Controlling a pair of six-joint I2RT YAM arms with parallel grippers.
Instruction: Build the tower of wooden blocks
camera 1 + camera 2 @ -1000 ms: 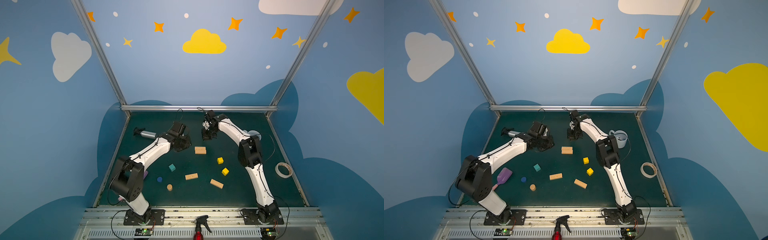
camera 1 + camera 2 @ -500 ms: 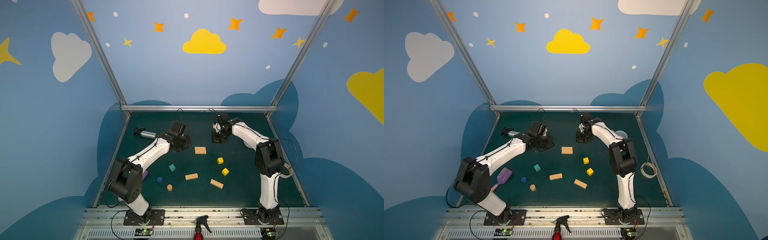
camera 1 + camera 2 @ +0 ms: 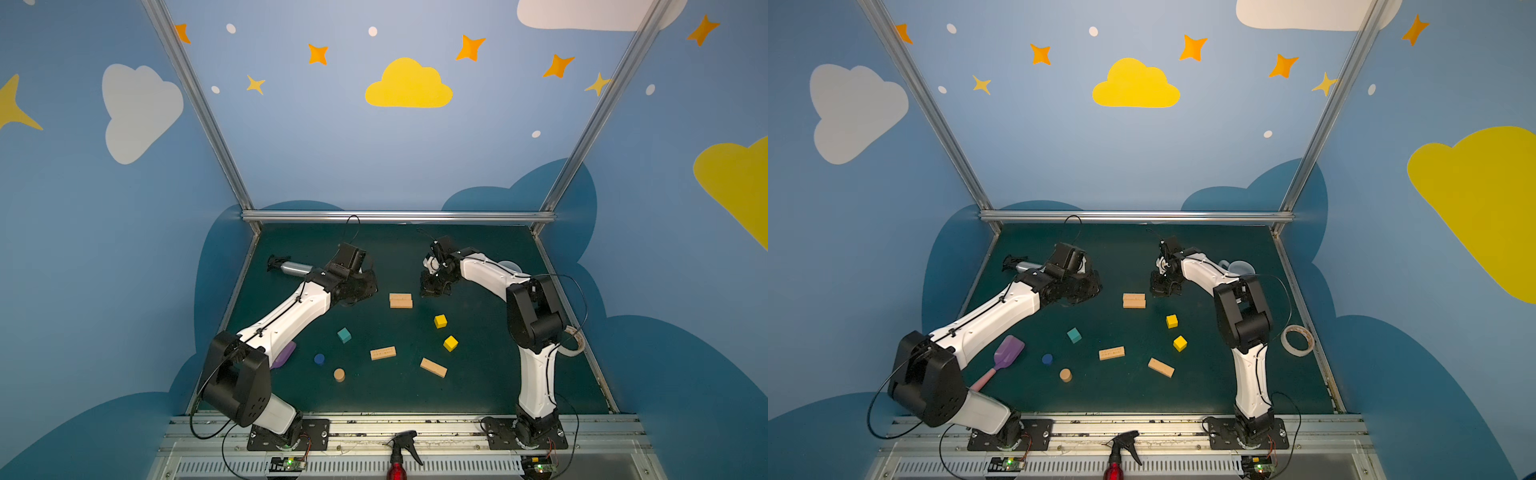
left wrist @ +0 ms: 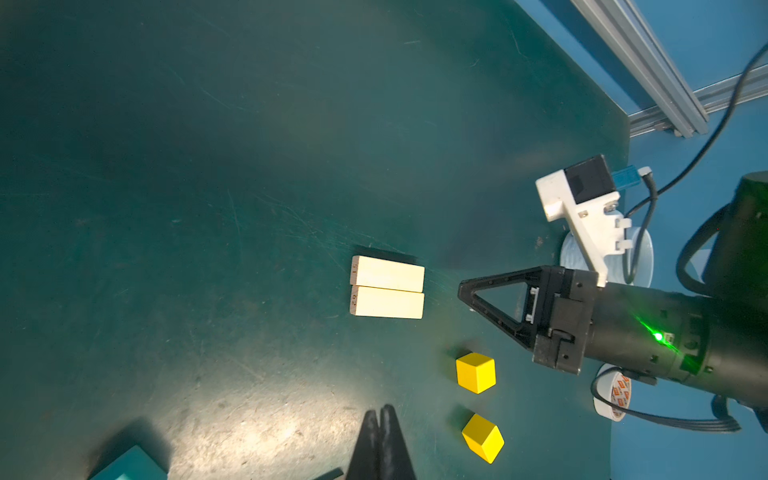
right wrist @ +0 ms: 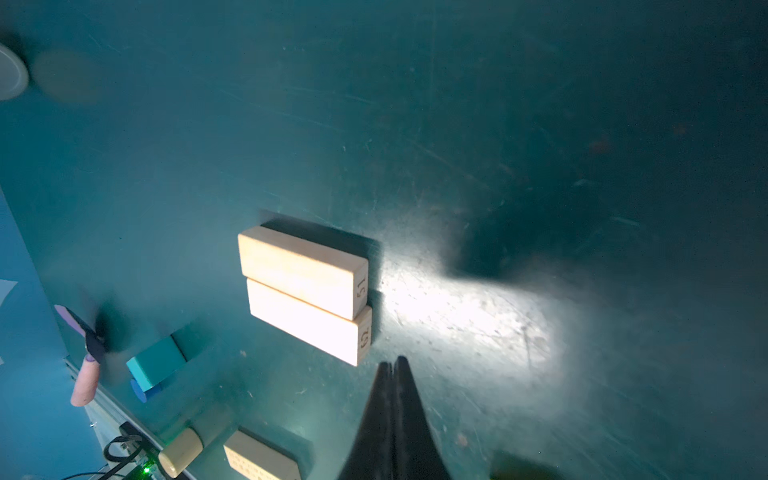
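While both arms reach over the rear half of the green table (image 3: 478,390), every wood block rests directly on it and nothing is stacked.

Left gripper (image 4: 383,409): jaws pressed together, nothing between them. It sits left of the plank pair (image 3: 401,300), well apart from it.

Right gripper (image 5: 392,363): jaws also pressed together and empty. Its tip is just beside the numbered end of the plank pair without touching. Cannot tell how high it is above the table.

The plank pair is two tan planks lying flat with their long sides touching, between the two grippers in both top views.

- Rear yellow cube (image 3: 440,321) and front yellow cube (image 3: 450,343) are near each other, in front of the right gripper.
- Teal cube (image 3: 344,335) is left of centre, with the blue cylinder (image 3: 319,359) and tan cylinder (image 3: 339,375) in front of it. All three are apart.
- Straight plank (image 3: 382,353) lies at mid-front.
- Angled plank (image 3: 433,367) lies skewed, to its right.

Off-task items:
- Silver spray bottle (image 3: 291,268) lies behind the left arm.
- Pale mug (image 3: 1239,268) is behind the right arm.
- Tape roll (image 3: 1296,340) is at the right edge.
- Purple spatula (image 3: 1009,351) is by the left arm.
- Red trigger sprayer (image 3: 399,457) is on the front rail.
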